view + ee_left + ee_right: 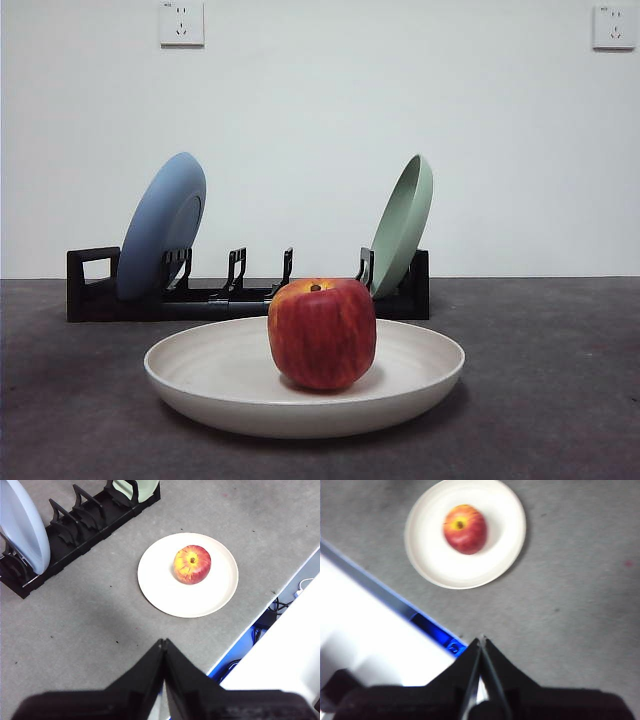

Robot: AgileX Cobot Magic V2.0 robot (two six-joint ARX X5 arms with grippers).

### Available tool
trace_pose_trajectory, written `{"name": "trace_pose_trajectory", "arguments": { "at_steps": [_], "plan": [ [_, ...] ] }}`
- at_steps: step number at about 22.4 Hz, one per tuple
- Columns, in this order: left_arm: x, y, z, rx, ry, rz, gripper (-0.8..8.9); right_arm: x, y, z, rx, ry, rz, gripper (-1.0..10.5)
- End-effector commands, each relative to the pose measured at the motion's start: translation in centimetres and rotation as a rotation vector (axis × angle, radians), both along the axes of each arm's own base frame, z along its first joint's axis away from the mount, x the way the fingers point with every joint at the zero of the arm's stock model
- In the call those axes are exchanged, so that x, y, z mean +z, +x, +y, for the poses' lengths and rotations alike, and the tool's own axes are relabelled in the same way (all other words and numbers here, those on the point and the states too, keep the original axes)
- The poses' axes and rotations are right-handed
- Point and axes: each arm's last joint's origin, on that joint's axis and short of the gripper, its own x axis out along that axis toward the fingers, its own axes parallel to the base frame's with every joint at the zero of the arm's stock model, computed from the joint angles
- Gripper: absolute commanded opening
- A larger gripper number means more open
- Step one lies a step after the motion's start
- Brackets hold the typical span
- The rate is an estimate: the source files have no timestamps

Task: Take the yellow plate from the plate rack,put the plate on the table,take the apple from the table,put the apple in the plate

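The yellow plate lies flat on the dark grey table, in front of the black plate rack. The red apple stands upright in the middle of the plate. My left gripper is shut and holds nothing, raised well back from the plate. Likewise shut and holding nothing, my right gripper hangs above the table's edge, away from the plate. Neither arm shows in the front view.
A blue plate leans in the rack's handle end and a pale green plate stands at the other end, with unfilled slots between. The table's edge runs close to the plate.
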Motion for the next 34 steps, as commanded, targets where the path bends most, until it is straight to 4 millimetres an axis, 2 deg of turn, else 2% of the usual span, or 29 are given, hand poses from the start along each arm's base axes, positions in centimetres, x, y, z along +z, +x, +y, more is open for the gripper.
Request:
{"name": "trace_pose_trajectory", "arguments": {
  "at_steps": [1,13,17,20,24,25,30,34],
  "plan": [
    [-0.1,0.1,-0.1,-0.007,0.004,-0.007,-0.04,-0.2,0.0,-0.2,-0.030,-0.039,-0.003,0.0],
    [0.2,0.4,-0.5,-0.010,-0.008,-0.033,-0.04,-0.2,0.2,-0.4,-0.097,-0.117,-0.080,0.0],
    [0.9,0.8,-1.1,-0.016,-0.072,-0.091,-0.04,-0.2,0.3,-0.5,-0.103,-0.124,-0.087,0.0],
    [1.9,1.2,-1.7,-0.046,-0.135,-0.190,-0.04,-0.2,0.3,-0.5,-0.109,-0.131,-0.094,0.0],
    [3.7,1.9,-2.0,-0.068,-0.169,-0.417,-0.04,-0.2,0.3,-0.5,-0.110,-0.132,-0.095,0.0],
    [4.5,2.4,-1.8,-0.051,-0.174,-0.519,-0.04,-0.2,0.3,-0.5,-0.111,-0.133,-0.096,0.0],
    [5.7,3.2,-0.6,-0.013,-0.234,-0.647,-0.04,-0.2,0.3,-0.5,-0.111,-0.132,-0.096,0.0],
    [5.2,3.6,1.0,0.076,-0.242,-0.753,-0.04,-0.2,0.3,-0.5,-0.111,-0.132,-0.096,0.0]
  ]
}}
